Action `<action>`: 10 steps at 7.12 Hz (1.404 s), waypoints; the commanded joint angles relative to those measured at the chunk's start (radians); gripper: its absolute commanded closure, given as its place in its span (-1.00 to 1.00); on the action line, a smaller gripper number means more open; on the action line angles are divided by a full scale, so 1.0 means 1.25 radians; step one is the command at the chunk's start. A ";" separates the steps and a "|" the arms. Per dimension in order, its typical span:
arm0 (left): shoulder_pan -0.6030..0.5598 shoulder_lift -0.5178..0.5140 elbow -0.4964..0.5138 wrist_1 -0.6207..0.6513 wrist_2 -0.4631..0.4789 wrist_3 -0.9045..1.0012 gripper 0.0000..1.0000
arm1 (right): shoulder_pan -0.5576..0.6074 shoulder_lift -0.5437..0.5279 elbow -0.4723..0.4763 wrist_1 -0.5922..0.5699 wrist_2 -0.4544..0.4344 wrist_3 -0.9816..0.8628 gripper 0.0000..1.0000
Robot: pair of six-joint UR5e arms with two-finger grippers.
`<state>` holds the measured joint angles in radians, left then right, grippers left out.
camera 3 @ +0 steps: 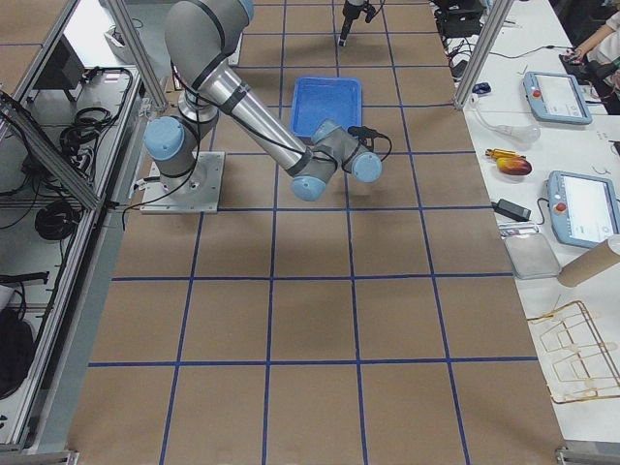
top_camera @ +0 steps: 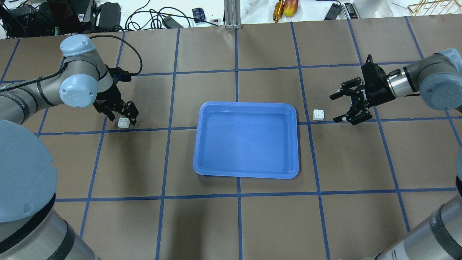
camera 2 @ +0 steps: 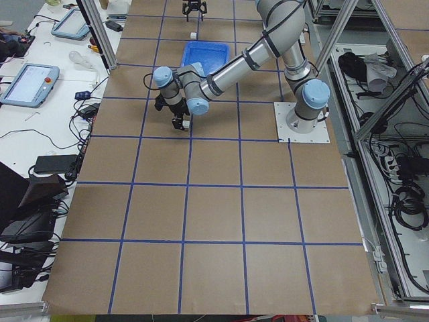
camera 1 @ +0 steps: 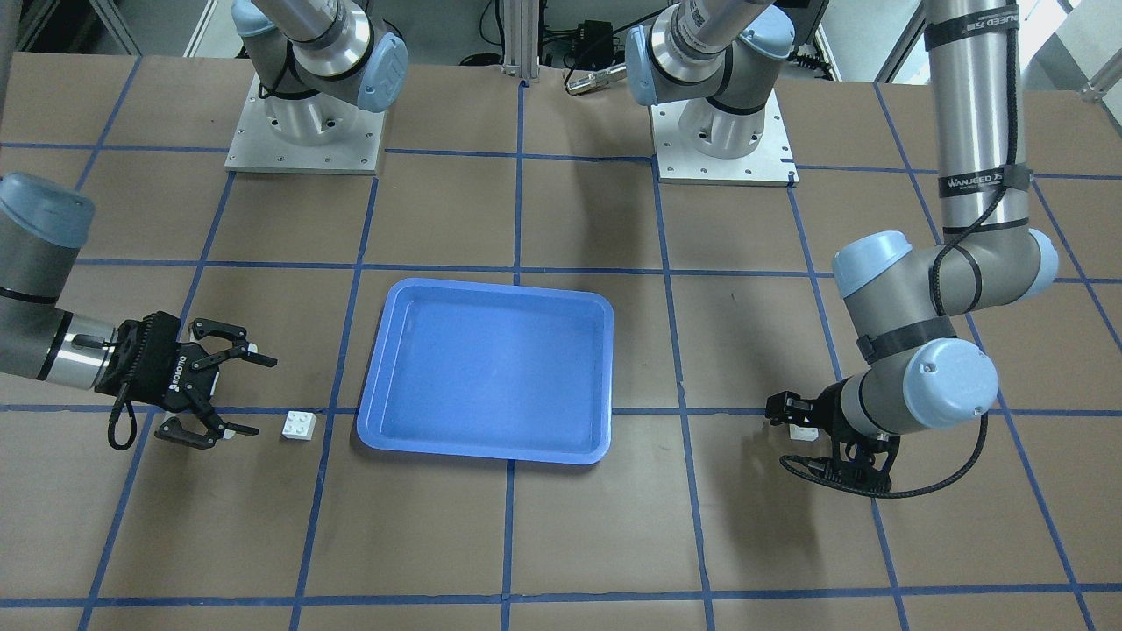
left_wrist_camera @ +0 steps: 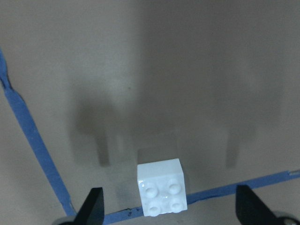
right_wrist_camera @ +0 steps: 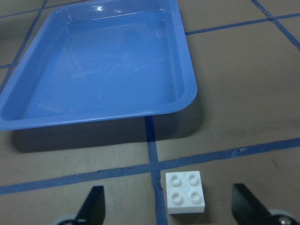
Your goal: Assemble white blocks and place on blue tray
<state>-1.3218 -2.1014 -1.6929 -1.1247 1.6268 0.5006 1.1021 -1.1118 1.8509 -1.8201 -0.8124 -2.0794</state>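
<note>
The blue tray (top_camera: 245, 141) lies empty at the table's middle; it also shows in the front view (camera 1: 486, 368). One white block (top_camera: 123, 122) sits on the table to the tray's left. My left gripper (top_camera: 121, 113) hovers right over it, open, its fingertips (left_wrist_camera: 93, 206) either side of the block (left_wrist_camera: 162, 188). The other white block (top_camera: 318, 114) sits just right of the tray. My right gripper (top_camera: 337, 107) is open and level with it, a short way to its right, pointing at the block (right_wrist_camera: 185, 191) and the tray (right_wrist_camera: 93, 70).
Blue tape lines grid the brown table. Both arm bases (camera 1: 302, 131) stand at the robot's side. Cables and tools (top_camera: 281, 7) lie beyond the far edge.
</note>
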 commanded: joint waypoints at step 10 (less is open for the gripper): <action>-0.048 0.060 0.069 -0.068 0.001 -0.127 1.00 | 0.004 0.088 0.018 -0.079 0.078 0.028 0.06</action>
<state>-1.3441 -2.0482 -1.6265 -1.1727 1.6293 0.4286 1.1062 -1.0027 1.8727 -1.9152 -0.7149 -2.0417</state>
